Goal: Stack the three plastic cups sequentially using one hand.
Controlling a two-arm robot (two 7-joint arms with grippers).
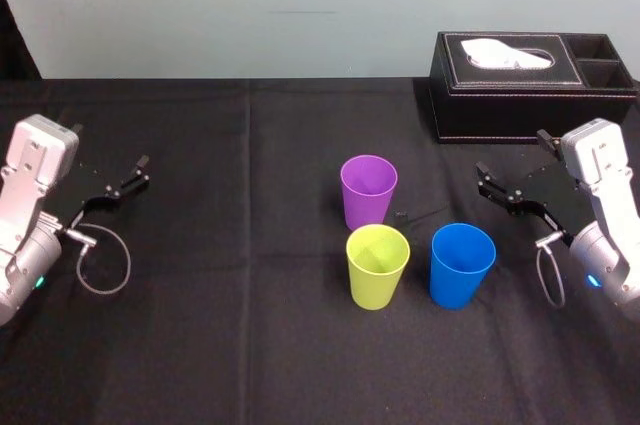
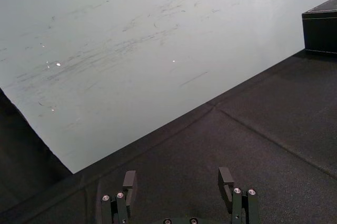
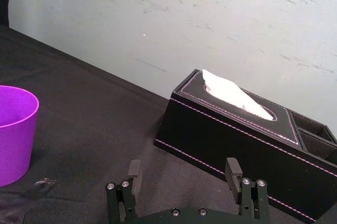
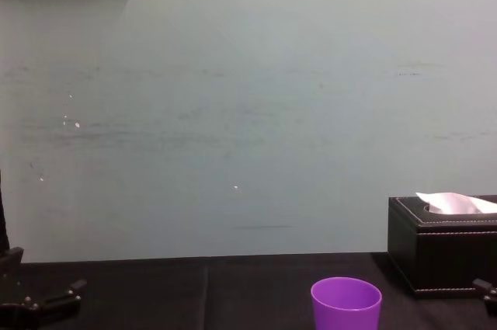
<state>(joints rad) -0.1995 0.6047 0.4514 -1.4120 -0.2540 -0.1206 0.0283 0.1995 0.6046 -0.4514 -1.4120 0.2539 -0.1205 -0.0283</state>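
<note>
Your purple tumbler (image 1: 369, 191), yellow-green tumbler (image 1: 377, 266) and blue tumbler (image 1: 462, 265) look like smooth plastic; the black tablecloth (image 1: 250, 345) is matt weave, the black tissue box (image 1: 520, 103) stitched leather.

Left claw (image 1: 143, 171) and right claw (image 1: 482, 179), both agape, at opposite sides.

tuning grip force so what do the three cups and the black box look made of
The purple cup, yellow-green cup and blue cup look like smooth plastic: even bright colour, seamless tapered walls, thin rims. The tissue box looks like black leather or a leather-look covering, matte, with pale stitching along its edges; which of the two cannot be told.
</note>
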